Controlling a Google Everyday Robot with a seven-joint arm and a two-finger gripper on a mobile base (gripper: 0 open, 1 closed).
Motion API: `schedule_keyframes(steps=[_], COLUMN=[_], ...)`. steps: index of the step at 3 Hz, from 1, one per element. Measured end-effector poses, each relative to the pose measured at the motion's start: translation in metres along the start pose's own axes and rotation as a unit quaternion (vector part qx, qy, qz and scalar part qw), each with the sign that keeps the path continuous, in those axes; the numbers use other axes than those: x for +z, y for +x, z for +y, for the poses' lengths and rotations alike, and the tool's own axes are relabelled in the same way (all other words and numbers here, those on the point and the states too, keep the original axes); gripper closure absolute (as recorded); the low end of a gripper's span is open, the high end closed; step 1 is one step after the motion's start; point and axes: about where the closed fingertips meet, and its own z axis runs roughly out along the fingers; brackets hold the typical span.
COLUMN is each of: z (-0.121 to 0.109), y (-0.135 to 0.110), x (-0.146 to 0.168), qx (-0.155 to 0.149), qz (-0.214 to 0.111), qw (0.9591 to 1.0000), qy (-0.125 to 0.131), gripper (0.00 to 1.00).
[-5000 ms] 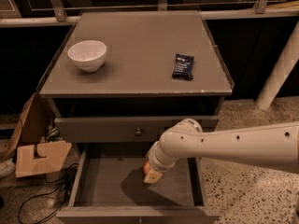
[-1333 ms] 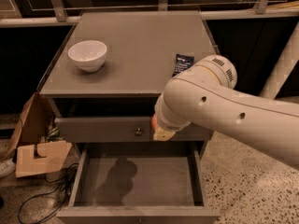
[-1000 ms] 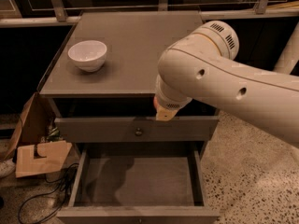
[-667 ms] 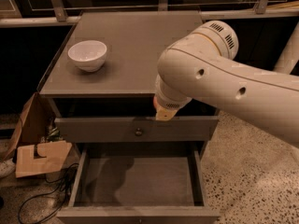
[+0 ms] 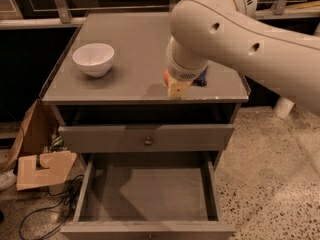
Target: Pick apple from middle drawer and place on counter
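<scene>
We saw the tool [image 5: 176, 88] clenched on the apple [image 5: 166, 76], just above the bench [image 5: 135, 49] nr its 5 o'clock edge; drawer [image 5: 150, 194] stood open below; bowl [image 5: 93, 59] sat at 10 o'clock.

Yellowish tool [image 5: 176, 87] over grey counter [image 5: 134, 49]

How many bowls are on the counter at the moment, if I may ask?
1: the white bowl, on the counter's left side. The arm hides some counter; the gripper is over its front edge.

gripper [image 5: 176, 88] – over counter [image 5: 135, 39] front edge | apple [image 5: 166, 77] – partly hidden at it | middle drawer [image 5: 150, 194] open | bowl [image 5: 93, 59] on counter, left
</scene>
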Motion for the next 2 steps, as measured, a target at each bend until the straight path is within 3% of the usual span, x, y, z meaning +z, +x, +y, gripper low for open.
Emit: schedule_keyframes(steps=[1,2], z=[-0.001,-0.002], y=[-0.005,-0.024], x=[0.005,0.015], qx=[-0.019,-0.057], qz=[-0.025,-0.080], qw=[0.9993,0.9924], qy=[-0.023,-0.074], gripper=[1.00,1.00])
